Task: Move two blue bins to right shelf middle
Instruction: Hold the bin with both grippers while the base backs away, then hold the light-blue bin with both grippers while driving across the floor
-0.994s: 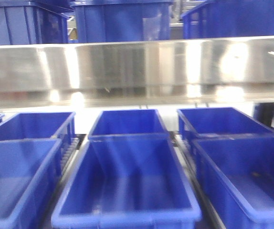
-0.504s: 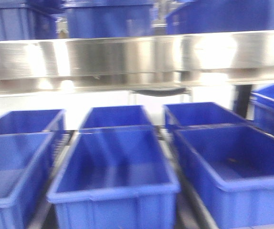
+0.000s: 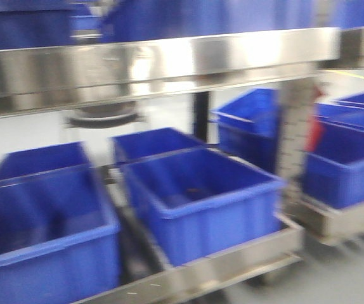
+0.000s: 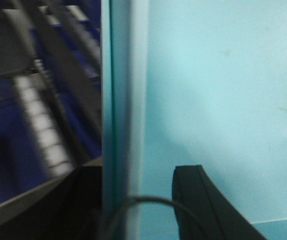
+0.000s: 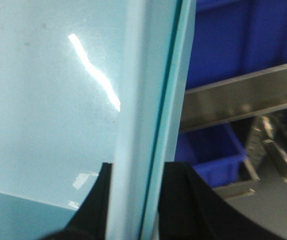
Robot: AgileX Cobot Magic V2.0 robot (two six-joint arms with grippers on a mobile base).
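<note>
Looking at the wrist views first: we've got both sets of jaws clamped over the rim of the gripped bin (image 4: 223, 90). On the left gripper (image 4: 133, 200), one black finger (image 4: 203, 210) lies flat against the smooth pale teal wall. The other dark finger is on the far side of the vertical rim, so the jaws are nearly closed with only the wall between them.

Same deal on the right gripper (image 5: 143, 195). The rim runs up between two black fingers (image 5: 183, 200), and the wall is glossy with a streak of glare across it. The colour is pale cyan, and we can't tell whether it's one bin or two stacked.

The front view is badly blurred. A steel shelf edge (image 3: 169, 60) crosses the top, flat and shiny. Below it, a rectangular blue plastic bin (image 3: 201, 202) sits at the corner of the lower level, right up against the steel front lip (image 3: 233, 263). Another bin (image 3: 42, 234) is just beside it on the left, with two more behind.

A steel post (image 3: 293, 133) stands at that corner. Right of it are a second rack's bins (image 3: 347, 164), and bare grey floor (image 3: 340, 278) opens up in front of them.
</note>
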